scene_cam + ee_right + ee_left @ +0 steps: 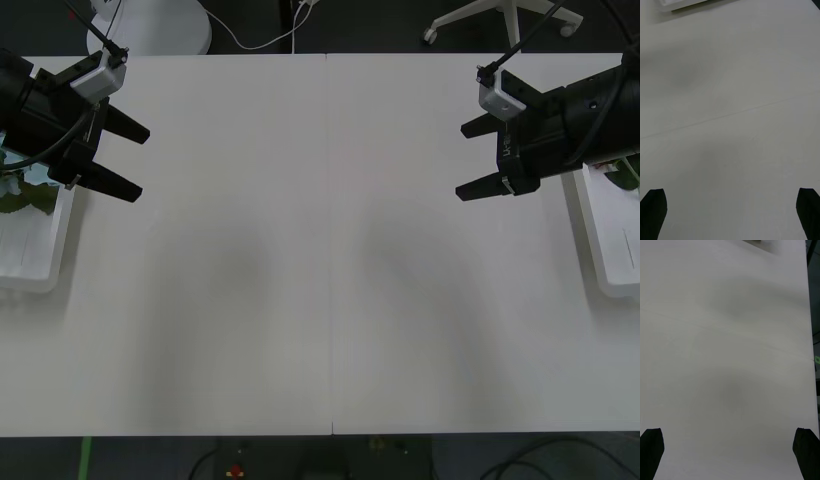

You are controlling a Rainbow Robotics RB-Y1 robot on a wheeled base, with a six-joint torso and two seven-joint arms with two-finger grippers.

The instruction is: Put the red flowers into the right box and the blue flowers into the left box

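While both black two-finger grippers, left gripper (128, 158) and right gripper (470, 158), hang spread wide and empty-handed, we see shallow white plastic trays, left box (35, 255) and right box (600, 240), hugging the white worktop's (330, 250) side edges.

The white bench (330, 280) ran wide, a thin seam down its middle. One white box (35, 245) sat at its left edge, another (605, 240) at its right edge.

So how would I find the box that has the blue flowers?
Start at the big white table and go to its left edge. A shallow white left box sits there, under the black left pincer. Unlike the right box, it shows pale blue flowers with green leaves.
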